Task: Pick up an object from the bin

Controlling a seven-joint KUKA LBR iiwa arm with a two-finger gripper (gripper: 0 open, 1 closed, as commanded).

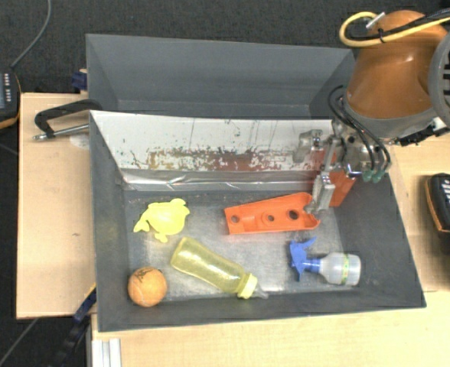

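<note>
My gripper (323,193) hangs low over the bin's right back part, at the right end of a flat orange bracket with holes (267,215). It touches or nearly touches that end. A small orange-red piece (341,186) shows right beside the gripper; whether it belongs to the bracket I cannot tell. In front of the gripper lies a blue spray head on a small white bottle (324,267).
A clear yellow bottle (210,267) lies on its side at the front middle. An orange-brown ball (147,287) rests in the front left corner. A yellow animal-shaped toy lies at the left. The arm's orange cover looms over the right rim.
</note>
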